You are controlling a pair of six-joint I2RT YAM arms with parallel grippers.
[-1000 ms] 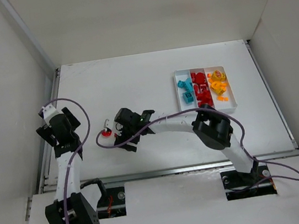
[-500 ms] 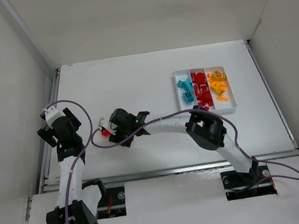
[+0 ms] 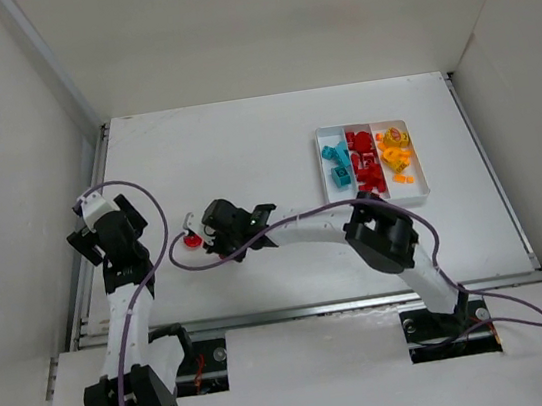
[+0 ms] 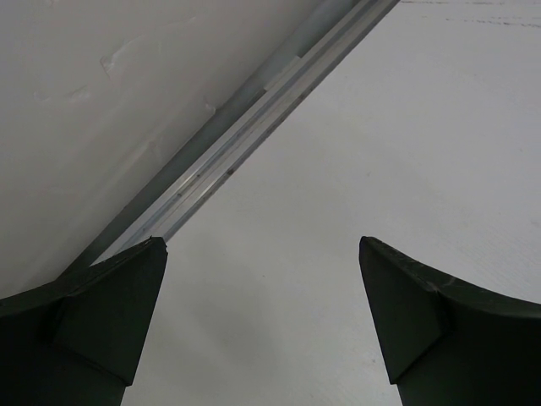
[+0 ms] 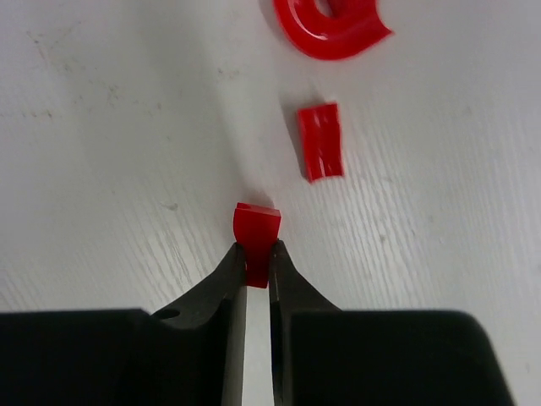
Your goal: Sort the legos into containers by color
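One small red lego is pinched upright; sorted legos occupy the tray.

Bare table between right fingers and tray, red brick and curved red piece close ahead

Both arms — left arm, right arm — have white link tubes, chunky black joint housings and a looping purple cable (one apiece); the fingers are dark wedges.
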